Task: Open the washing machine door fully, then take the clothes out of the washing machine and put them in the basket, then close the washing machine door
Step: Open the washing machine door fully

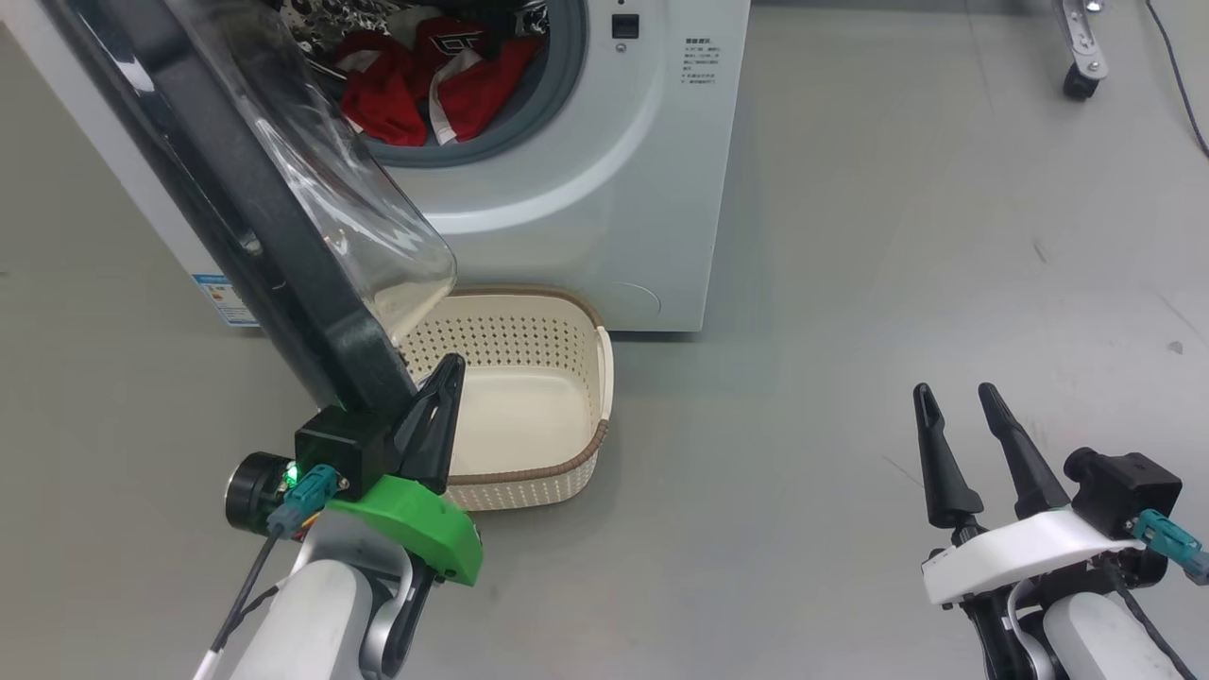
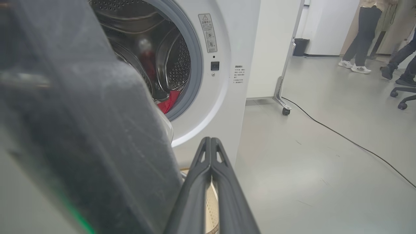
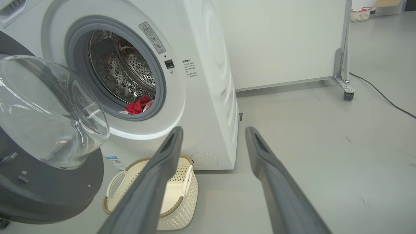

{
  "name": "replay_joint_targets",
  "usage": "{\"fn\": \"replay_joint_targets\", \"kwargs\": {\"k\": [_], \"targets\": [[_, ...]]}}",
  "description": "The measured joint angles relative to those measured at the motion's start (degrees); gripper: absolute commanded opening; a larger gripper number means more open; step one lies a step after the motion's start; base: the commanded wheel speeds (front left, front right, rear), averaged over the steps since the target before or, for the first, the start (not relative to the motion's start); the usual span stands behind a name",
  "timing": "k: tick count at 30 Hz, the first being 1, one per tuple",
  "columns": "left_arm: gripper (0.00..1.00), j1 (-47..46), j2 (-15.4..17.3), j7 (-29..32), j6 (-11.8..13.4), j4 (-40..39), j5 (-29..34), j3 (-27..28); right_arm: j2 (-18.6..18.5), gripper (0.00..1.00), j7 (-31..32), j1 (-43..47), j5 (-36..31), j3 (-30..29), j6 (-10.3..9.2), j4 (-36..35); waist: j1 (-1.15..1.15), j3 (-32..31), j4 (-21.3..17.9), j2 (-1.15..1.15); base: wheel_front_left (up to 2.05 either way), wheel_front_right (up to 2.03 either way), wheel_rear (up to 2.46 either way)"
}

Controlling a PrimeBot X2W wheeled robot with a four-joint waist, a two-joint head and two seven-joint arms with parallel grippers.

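Note:
The white washing machine (image 1: 604, 189) stands at the top of the head view. Its door (image 1: 255, 217) is swung out to the left, with a black rim and a bulging glass window (image 3: 48, 110). Red clothes (image 1: 425, 80) lie in the drum, also seen as clothes (image 3: 138, 105) low in the opening. The cream basket (image 1: 529, 472) sits on the floor in front of the machine, partly under the door. My left gripper (image 1: 447, 373) is shut, empty, right beside the door rim's lower edge; its fingers (image 2: 210, 146) are pressed together. My right gripper (image 1: 956, 392) stands open at the lower right, holding nothing.
A wheeled white panel with a caster (image 3: 347, 96) stands right of the machine, and a black cable (image 2: 341, 136) runs across the floor. People's legs (image 2: 360, 39) and a chair base (image 2: 403, 97) show far off. Open grey floor lies to the right.

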Motion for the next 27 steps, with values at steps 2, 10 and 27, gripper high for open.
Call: {"fn": "replay_joint_targets", "kwargs": {"k": [2,10,27], "targets": [[0.0,0.0,-0.1,-0.4,0.0,0.3,-0.2,-0.3,0.0,1.0,0.0,0.0,0.0,0.0,0.2,0.1,0.0,-0.1,0.8,0.0,0.0,0.0,0.0],[0.0,0.0,-0.4,-2.0,0.0,2.1,-1.3,-0.9,-0.1,1.0,0.0,0.2,-0.4,0.0,0.65,0.3,0.0,-0.5,4.9,0.0,0.0,0.0,0.0],[0.0,0.1,-0.5,-4.5,1.1,5.1,-3.2,-0.2,-0.2,1.0,0.0,1.3,-0.6,1.7,1.2,0.9,0.0,-1.8,15.5,0.0,0.0,0.0,0.0]]}}
